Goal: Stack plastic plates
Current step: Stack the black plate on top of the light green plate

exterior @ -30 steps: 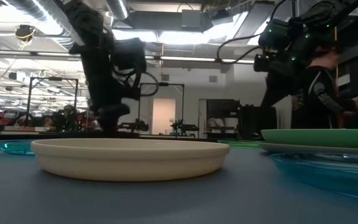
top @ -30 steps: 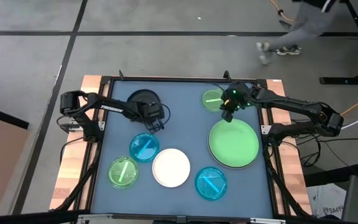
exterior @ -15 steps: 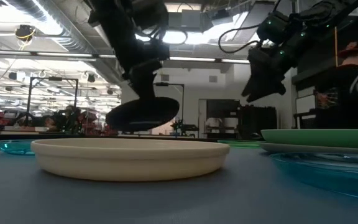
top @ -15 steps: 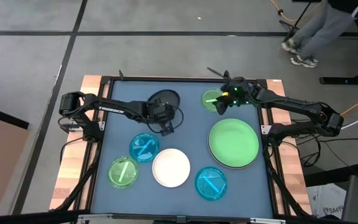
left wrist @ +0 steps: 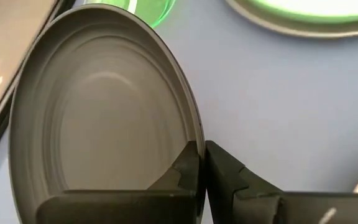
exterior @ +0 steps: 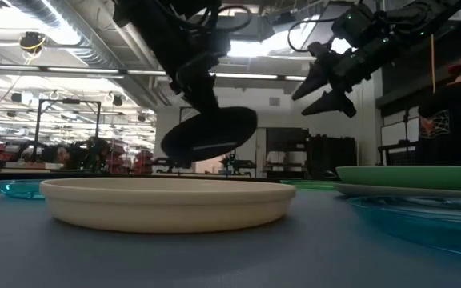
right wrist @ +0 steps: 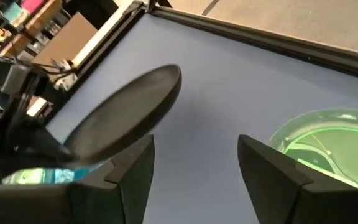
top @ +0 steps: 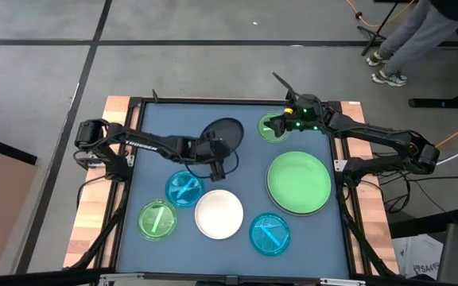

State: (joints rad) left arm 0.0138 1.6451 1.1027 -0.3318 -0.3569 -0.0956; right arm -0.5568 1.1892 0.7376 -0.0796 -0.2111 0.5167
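Observation:
My left gripper (top: pixel 215 159) is shut on the black plate (top: pixel 222 133), which hangs tilted above the table's far middle (exterior: pixel 210 134). My right gripper (top: pixel 280 121) stands open in the air over a small translucent green plate (top: pixel 272 128) at the far right, touching nothing; its fingers (right wrist: pixel 129 168) show wide apart. A large light green plate (top: pixel 299 183) lies on a grey plate (exterior: pixel 374 190) at the right. The white plate (top: pixel 219 214), two small blue plates (top: pixel 185 189) (top: pixel 270 233) and another small green plate (top: pixel 157 220) rest flat nearer the front. My left gripper pinches the black plate's rim (left wrist: pixel 191 140) between its two fingers, one finger on the hollow inner face and one on the outer side. The fingers come from the near side. The plate is lifted clear of the table and tilted, its far edge raised (exterior: pixel 242 120).
A raised black frame (top: pixel 213 102) borders the blue table top. A person stands on the floor beyond the far right corner (top: pixel 408 40). Bare table lies at the far left (top: pixel 161 131) and between the black plate and the large green plate (top: pixel 249 163).
My left gripper has taken the black plate up off the table's far left and carried it toward the right edge; the plate now hangs clear and tipped. My right gripper has opened, risen and gone toward the far edge, over the small green plate.

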